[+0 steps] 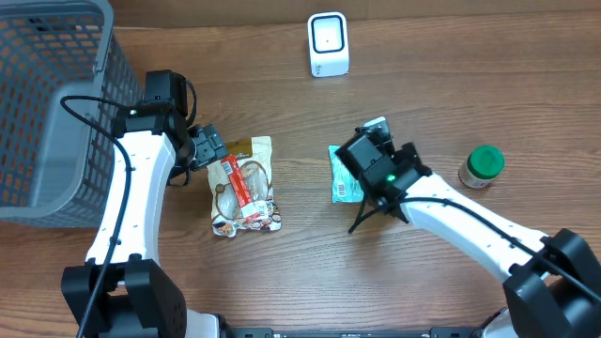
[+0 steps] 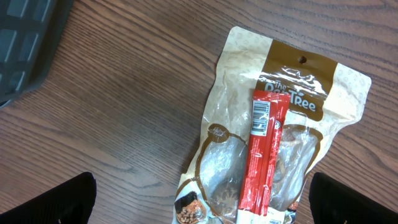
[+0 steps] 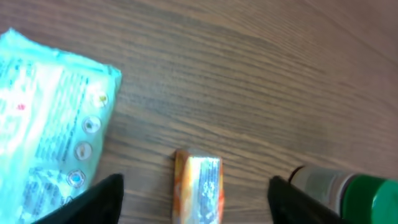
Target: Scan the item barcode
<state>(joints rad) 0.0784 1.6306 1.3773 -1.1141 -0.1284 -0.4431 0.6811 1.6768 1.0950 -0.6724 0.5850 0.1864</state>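
Overhead first. The white scanner (image 1: 328,44) stands at 12 o'clock on the desk (image 1: 451,66), and the grey mesh basket (image 1: 47,103) fills the 10 o'clock corner. My left claw (image 1: 208,148) sits just beside the basket. At its 4 o'clock lies a tan treat pouch (image 1: 254,202) with a red stick packet (image 1: 237,183) on top of it. Near the centre, my right claw (image 1: 374,136) points toward 12 o'clock. A small packet (image 1: 377,123) lies hidden beneath it, well short of the scanner. A teal packet (image 1: 344,178) lies at the claw's 7 o'clock, partly under the arm. A green-capped bottle (image 1: 482,166) stands well apart at 3 o'clock.

From the left wrist, the left claw is released: its dark fingers (image 2: 53,199) sit at the two bottom corners, spread wide and holding nothing. The pouch (image 2: 239,81) lies between them and runs toward 1 o'clock. The red stick packet (image 2: 264,155) lies along it with its barcode facing up. A corner of the basket (image 2: 25,43) shows at 10 o'clock.

From the right wrist, the right claw is also released, its fingers (image 3: 102,202) wide apart. The small orange-and-white packet (image 3: 200,186) lies flat on the desk between them at 6 o'clock, touching neither. The teal packet (image 3: 50,124) is at 9 o'clock and the bottle (image 3: 348,190) at 4 o'clock.
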